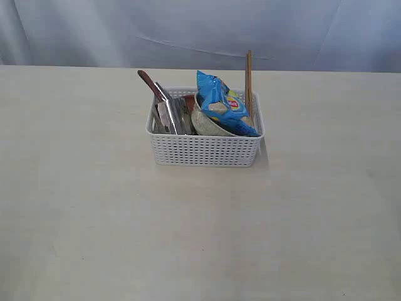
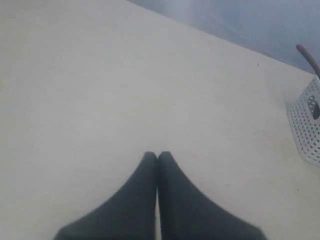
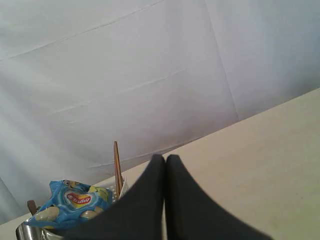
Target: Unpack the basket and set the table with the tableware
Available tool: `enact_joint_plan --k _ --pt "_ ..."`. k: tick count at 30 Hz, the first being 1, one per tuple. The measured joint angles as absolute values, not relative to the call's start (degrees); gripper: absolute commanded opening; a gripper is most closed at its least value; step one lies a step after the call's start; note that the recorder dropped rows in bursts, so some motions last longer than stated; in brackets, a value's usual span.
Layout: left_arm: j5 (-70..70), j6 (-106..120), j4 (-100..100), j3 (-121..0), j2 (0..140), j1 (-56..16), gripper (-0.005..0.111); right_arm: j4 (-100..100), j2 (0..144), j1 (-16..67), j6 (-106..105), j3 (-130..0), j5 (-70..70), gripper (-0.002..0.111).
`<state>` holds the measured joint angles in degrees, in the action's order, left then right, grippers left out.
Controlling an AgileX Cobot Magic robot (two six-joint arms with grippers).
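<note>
The white lattice basket [image 1: 205,149] stands near the middle of the pale table [image 1: 94,200]. Inside it lean a cream bowl [image 1: 207,124], a dark wooden spoon [image 1: 149,83], steel cutlery [image 1: 170,113] and upright chopsticks [image 1: 249,78], with a blue chips bag [image 1: 222,103] on top. No arm shows in the exterior view. My left gripper [image 2: 158,155] is shut and empty over bare table, the basket's corner [image 2: 306,127] off to one side. My right gripper [image 3: 165,158] is also shut on nothing, with the chips bag [image 3: 70,205] and chopsticks [image 3: 117,167] beside it.
A pale draped cloth [image 1: 200,28] closes off the far side of the table. Bare tabletop spreads around the basket on every side.
</note>
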<state>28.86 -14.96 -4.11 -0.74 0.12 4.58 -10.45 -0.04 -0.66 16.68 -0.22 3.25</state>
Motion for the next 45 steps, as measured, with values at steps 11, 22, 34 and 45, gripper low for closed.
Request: enact_joint_plan --k 11,22,34,45 --pt "28.9 -15.0 -4.1 -0.7 0.1 4.6 0.000 -10.4 0.0 -0.7 16.7 -0.2 3.3 0.001" --pt "28.9 -15.0 -4.1 -0.7 0.1 4.6 0.000 -10.2 0.0 -0.7 16.7 -0.2 1.7 0.001" --pt "28.9 -15.0 -4.1 -0.7 0.1 4.6 0.000 -11.2 8.5 -0.7 14.4 -11.4 -26.7 0.001" --pt "28.9 -15.0 -4.1 -0.7 0.1 4.6 0.000 -10.4 66.6 -0.7 -9.1 -56.0 10.4 0.001"
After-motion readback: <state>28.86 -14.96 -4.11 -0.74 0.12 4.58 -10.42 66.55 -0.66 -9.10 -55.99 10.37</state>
